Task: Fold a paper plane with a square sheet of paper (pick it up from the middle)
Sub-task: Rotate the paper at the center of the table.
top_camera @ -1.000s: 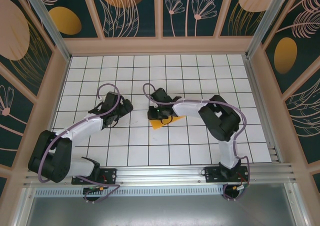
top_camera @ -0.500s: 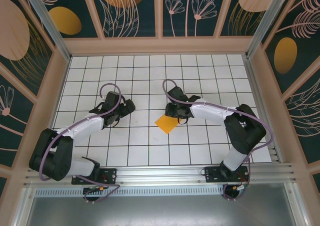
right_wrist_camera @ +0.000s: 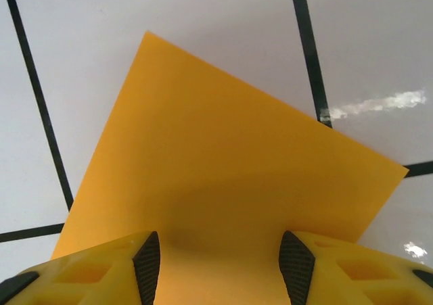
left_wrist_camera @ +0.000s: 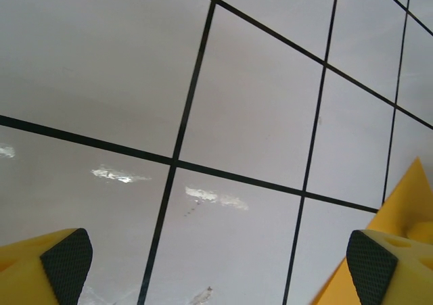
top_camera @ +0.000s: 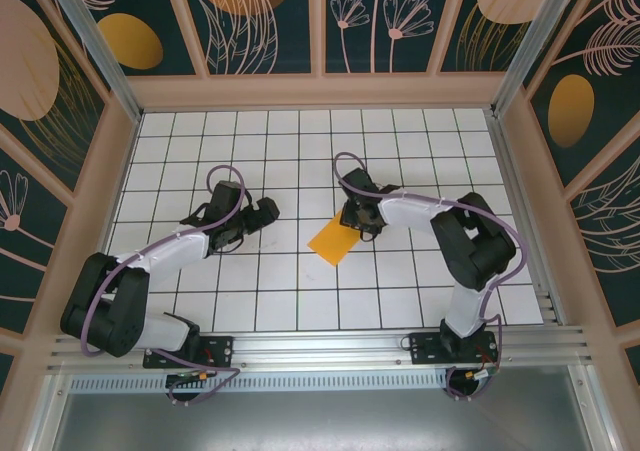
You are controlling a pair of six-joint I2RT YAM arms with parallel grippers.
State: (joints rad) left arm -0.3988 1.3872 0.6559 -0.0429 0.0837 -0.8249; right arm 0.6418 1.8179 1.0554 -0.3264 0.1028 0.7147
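Right gripper [right_wrist_camera: 222, 261] unclenched, jaws parted astride the flat square sheet of paper [right_wrist_camera: 223, 149]. Left gripper [left_wrist_camera: 218, 268] spread wide above the table [left_wrist_camera: 237, 102], grasping nothing.

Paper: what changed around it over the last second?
The right gripper moved right and opened; the paper now lies between its open jaws on the table. The left gripper edged slightly right and stayed open, holding nothing.
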